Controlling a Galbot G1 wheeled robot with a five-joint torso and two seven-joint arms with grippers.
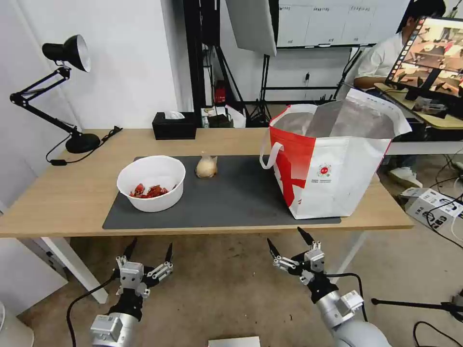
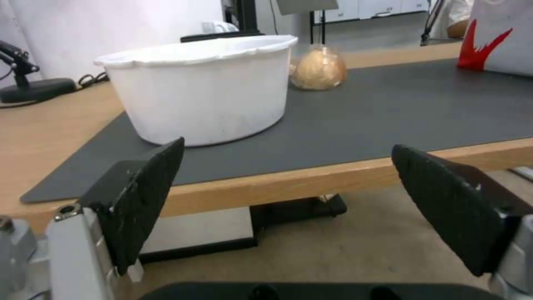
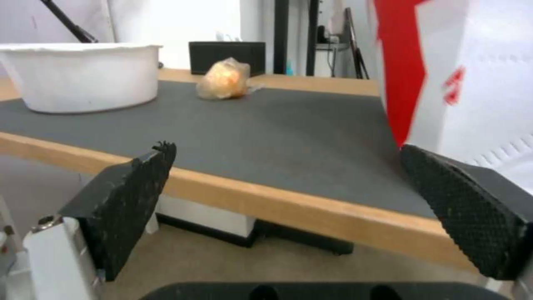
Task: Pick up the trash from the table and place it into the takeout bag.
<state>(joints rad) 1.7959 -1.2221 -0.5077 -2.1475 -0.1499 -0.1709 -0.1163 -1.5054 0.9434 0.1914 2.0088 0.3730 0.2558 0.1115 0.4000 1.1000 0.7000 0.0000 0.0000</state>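
My white round plastic bowl of red scraps (image 1: 151,183) sits toward the dark grey mat's (image 1: 231,197) left end; it looks light, thin-walled and tippy, best pinched at its rim. My left gripper (image 1: 148,252) and right gripper (image 1: 287,241) hang spread wide, empty, in front of the light-wood table's (image 1: 62,193) front edge.
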